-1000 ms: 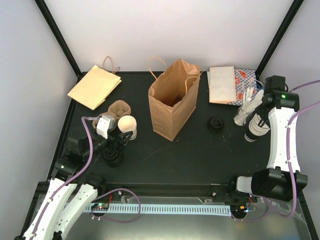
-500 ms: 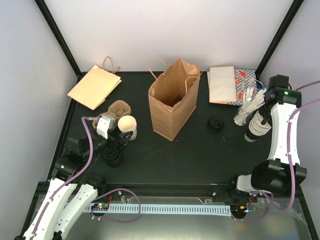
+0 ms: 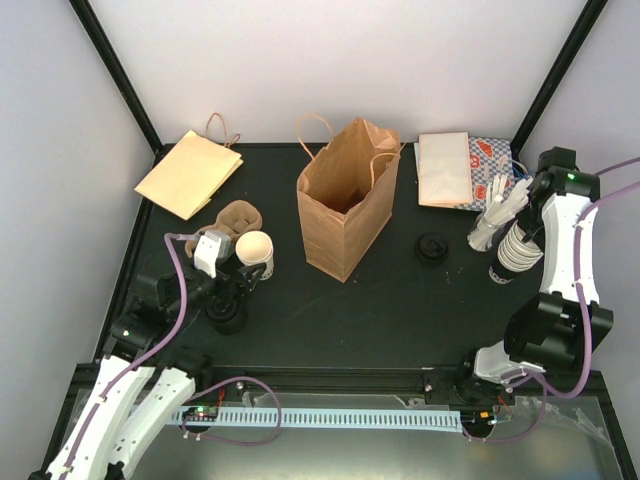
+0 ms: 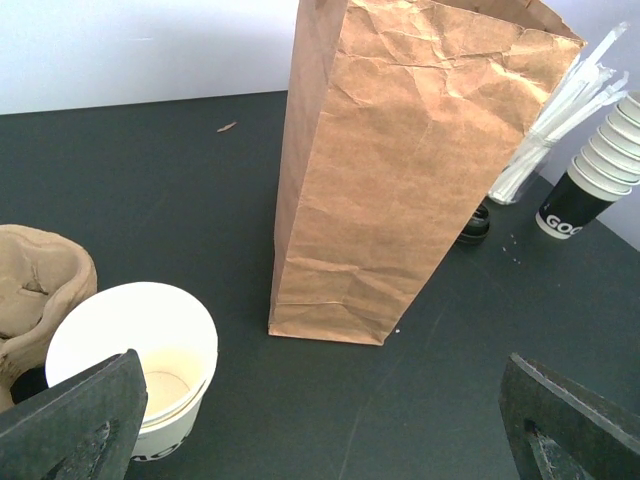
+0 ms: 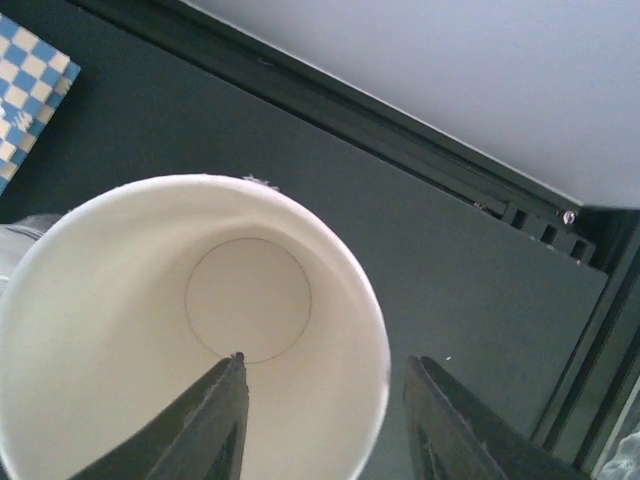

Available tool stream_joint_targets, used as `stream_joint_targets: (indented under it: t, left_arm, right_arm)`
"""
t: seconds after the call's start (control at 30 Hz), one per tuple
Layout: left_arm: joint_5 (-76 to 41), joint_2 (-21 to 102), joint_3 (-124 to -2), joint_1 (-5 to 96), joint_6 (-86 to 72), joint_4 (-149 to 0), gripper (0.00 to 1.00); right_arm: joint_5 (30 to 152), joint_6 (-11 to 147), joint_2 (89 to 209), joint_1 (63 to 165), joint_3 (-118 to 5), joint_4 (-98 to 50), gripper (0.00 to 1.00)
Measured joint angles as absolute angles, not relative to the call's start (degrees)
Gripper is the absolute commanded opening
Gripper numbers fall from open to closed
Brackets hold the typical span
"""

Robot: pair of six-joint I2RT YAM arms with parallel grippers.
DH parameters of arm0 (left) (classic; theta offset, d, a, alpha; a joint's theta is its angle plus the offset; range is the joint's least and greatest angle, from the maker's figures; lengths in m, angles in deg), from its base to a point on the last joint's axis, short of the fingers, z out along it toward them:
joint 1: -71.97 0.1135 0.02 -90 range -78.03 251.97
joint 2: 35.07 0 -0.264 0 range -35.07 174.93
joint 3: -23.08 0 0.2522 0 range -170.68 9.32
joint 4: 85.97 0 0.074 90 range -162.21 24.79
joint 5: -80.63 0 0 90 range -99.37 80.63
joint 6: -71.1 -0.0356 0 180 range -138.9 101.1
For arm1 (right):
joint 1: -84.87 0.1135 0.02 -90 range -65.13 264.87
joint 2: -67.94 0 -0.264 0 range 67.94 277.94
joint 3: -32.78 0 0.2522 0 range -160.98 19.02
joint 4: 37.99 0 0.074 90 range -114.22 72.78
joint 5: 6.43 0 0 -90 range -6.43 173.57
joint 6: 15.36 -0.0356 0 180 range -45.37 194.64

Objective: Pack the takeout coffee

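The lowest cup of the stack of cups (image 4: 590,185) bears the white letters "GOO". The dark print low on the takeout coffee cup (image 4: 135,365) is cut off and unreadable. That cup stands upright, mouth up, on the table (image 3: 380,300), just beside the brown carrier (image 4: 35,290), ahead of the left fingers (image 4: 85,420). These are spread wide and hold nothing. Bare table separates the cup from the standing paper bag (image 4: 400,170). The right fingers (image 5: 215,425) are parted astride the top cup's rim, without pinching it.
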State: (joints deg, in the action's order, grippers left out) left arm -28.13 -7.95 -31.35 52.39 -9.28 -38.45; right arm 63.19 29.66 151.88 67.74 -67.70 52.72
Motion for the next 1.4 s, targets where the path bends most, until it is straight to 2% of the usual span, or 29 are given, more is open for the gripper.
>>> stream_joint_targets:
  t: [0.07, 0.1, 0.2, 0.27, 0.3, 0.53, 0.63, 1.23, 1.4]
  left_arm:
    - [-28.24, -7.95, -31.35, 52.39, -9.28, -38.45, 0.99]
    - [-28.26, -7.95, -31.35, 52.39, -9.28, -38.45, 0.99]
    - [-28.26, -7.95, -31.35, 52.39, -9.28, -38.45, 0.99]
    - [-28.26, -7.95, -31.32, 52.39, -9.28, -38.45, 0.99]
    - [-28.26, -7.95, -31.32, 52.39, -9.28, -38.45, 0.99]
    - [-28.28, -7.95, -31.32, 52.39, -9.28, -38.45, 0.99]
    - [-28.31, -7.95, -31.32, 52.39, -9.28, -38.45, 0.99]
    - [-29.14, -7.95, -30.91, 52.39, -9.3, -39.2, 0.99]
    - [-29.14, -8.08, -30.91, 52.39, -9.3, -39.24, 0.99]
  right_arm:
    - [63.21, 29.8, 153.06, 67.74, -67.7, 52.57, 0.38]
    - [63.24, 29.93, 153.41, 67.74, -67.65, 52.37, 0.32]
    - [63.3, 30.52, 153.65, 67.72, -67.61, 52.09, 0.23]
    - [63.48, 30.63, 153.67, 67.74, -67.59, 51.98, 0.21]
    - [63.54, 30.8, 153.72, 67.74, -67.59, 51.98, 0.17]
    - [63.61, 31.02, 153.76, 67.72, -67.61, 52.07, 0.16]
    - [63.63, 31.04, 153.76, 67.72, -67.76, 52.5, 0.08]
    - [67.48, 31.02, 148.62, 67.72, -68.51, 55.04, 0.06]
    - [67.08, 30.74, 148.25, 67.72, -71.98, 56.85, 0.06]
